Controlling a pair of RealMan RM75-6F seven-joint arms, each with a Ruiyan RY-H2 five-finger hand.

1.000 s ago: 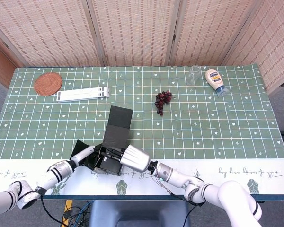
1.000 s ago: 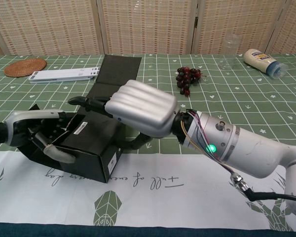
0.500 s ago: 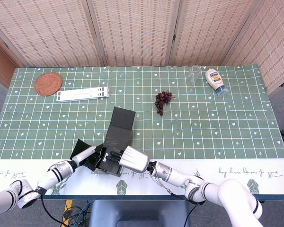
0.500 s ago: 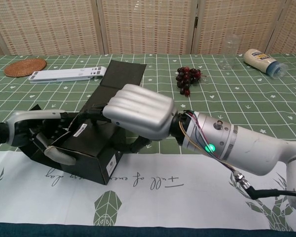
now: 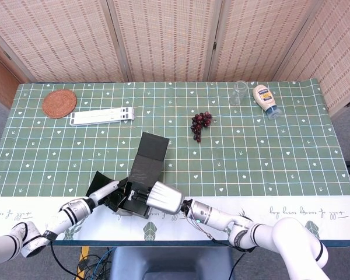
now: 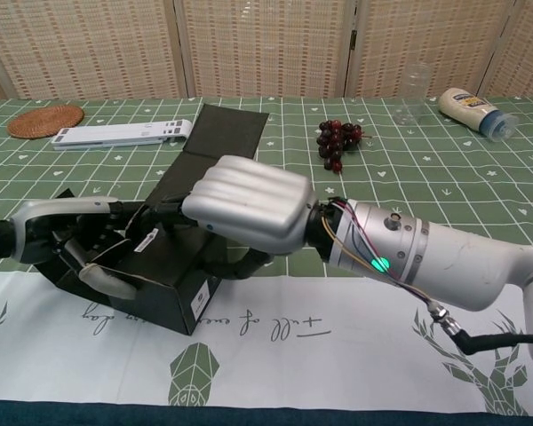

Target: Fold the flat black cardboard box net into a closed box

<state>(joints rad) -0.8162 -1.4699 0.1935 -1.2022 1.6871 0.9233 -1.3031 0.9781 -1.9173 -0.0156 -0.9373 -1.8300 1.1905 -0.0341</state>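
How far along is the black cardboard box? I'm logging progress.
Done: the black cardboard box stands with its walls up. In hand: the left hand and right hand both grip it. Left: the long lid flap lies open on the green tablecloth.

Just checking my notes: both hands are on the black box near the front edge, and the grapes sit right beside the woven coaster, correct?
Not quite. The grapes sit mid-table, far from the woven coaster in the back left corner, as the head view shows. Both the left hand and right hand are on the black box.
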